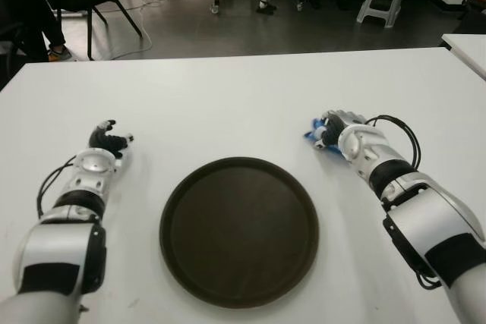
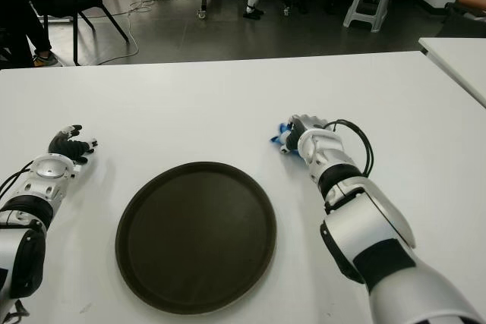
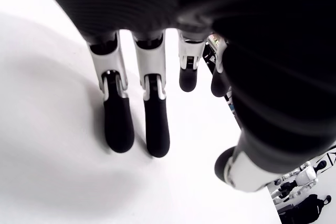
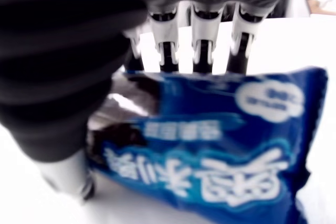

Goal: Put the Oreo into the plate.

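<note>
Right now the Oreo (image 4: 210, 145), a blue packet, lies on the white table (image 1: 243, 96) under the right hand (image 1: 332, 130), toward the table's right side and just beyond the plate's far right rim. From the right wrist view the fingers (image 4: 202, 45) reach over the packet's far edge with the thumb at its near side, curling round it, so the grasp looks in progress. The dark round plate (image 1: 238, 231) sits near the table's front edge, bare. Next, the hand needs to firm its grip, lift, and carry the packet inward over the plate. The left hand (image 1: 108, 139) shows left of the plate, fingers relaxed, holding nothing.
</note>
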